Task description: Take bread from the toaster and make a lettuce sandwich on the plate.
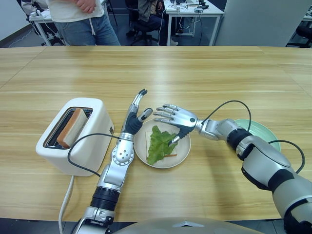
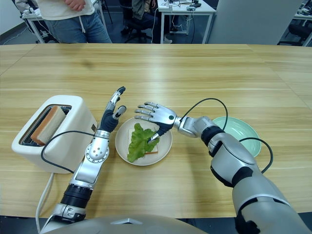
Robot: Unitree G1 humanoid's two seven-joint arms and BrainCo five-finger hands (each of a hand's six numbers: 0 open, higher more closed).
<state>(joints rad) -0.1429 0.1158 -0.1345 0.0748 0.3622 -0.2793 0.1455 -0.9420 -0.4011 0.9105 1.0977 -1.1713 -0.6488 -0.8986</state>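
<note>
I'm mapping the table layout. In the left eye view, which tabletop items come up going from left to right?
toaster → plate → green dish

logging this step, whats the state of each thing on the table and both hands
toaster, one bread slice standing in it
plate, holds a second slice topped with lettuce
green dish, empty as far as shows
left hand, open, upright beside the plate
right hand, open over the plate, thumb at the lettuce
</note>
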